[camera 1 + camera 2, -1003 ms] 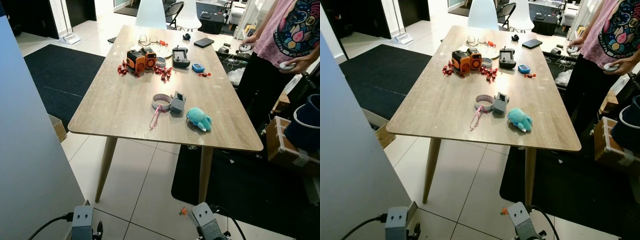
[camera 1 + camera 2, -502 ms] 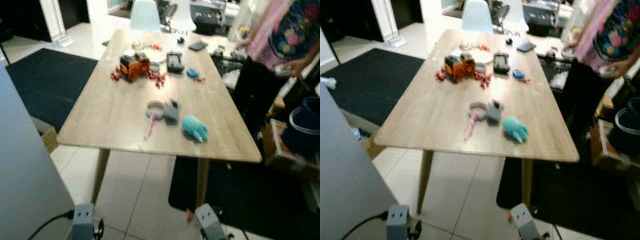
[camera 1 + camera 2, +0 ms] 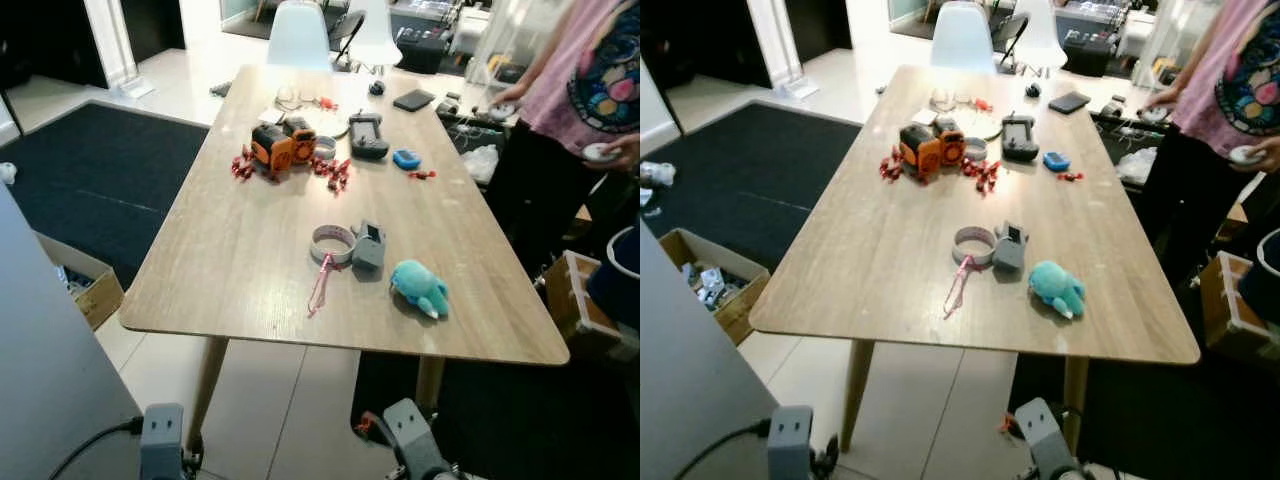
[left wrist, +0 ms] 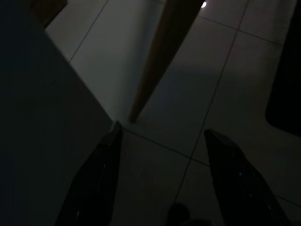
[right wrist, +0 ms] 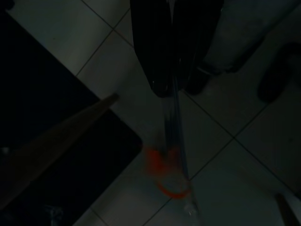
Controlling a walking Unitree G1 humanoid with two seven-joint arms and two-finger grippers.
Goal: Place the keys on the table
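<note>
From the head, a long wooden table (image 3: 230,250) stands in front. On it lie a teal plush toy (image 3: 419,286), a gray box (image 3: 368,247), a ring of tape (image 3: 333,243) and a pink strap (image 3: 322,285). Farther back sits an orange toy (image 3: 282,146). A person (image 3: 585,110) stands at the right side of the table. Both arms hang low, in front of the table.

In the left wrist view, it is dark. The left gripper (image 4: 162,179) has its fingers wide apart over the floor tiles, near a table leg (image 4: 157,61).

In the right wrist view, the right gripper (image 5: 176,87) has its fingers pressed together on a clear strap. The keys (image 5: 168,172), with a red ring, dangle from it above the floor, not on the table.
</note>
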